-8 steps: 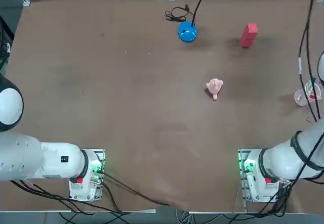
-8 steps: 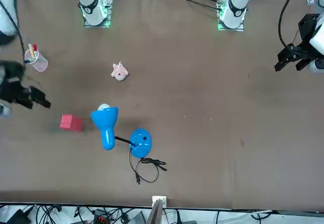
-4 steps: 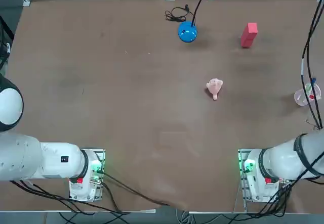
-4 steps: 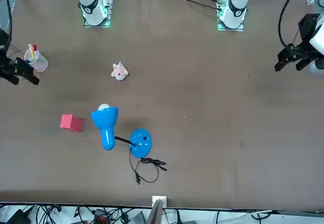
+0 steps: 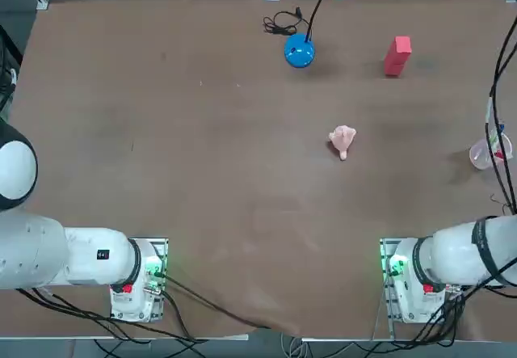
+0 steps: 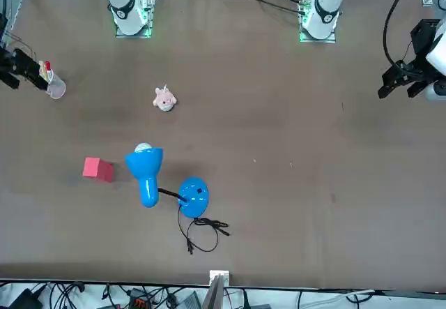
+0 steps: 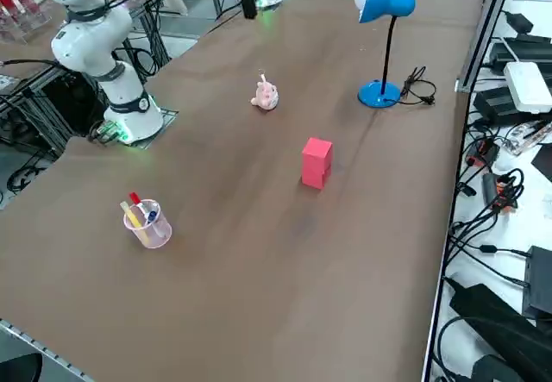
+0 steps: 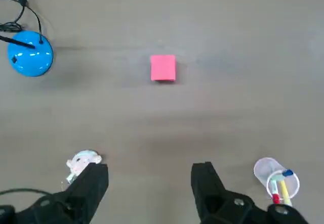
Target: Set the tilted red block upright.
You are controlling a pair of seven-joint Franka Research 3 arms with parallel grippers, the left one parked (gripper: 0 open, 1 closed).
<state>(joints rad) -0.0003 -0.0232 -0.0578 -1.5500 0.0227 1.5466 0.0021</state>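
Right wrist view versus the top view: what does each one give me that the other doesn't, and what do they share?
Only the right wrist view shows the right gripper, fingers open with nothing between them, well short of the red block.

Only the top view shows both arm bases, the parked left arm and the table's far edge.

Both show the red block standing alone, the blue lamp base, the pale pink toy and the clear cup of pens.
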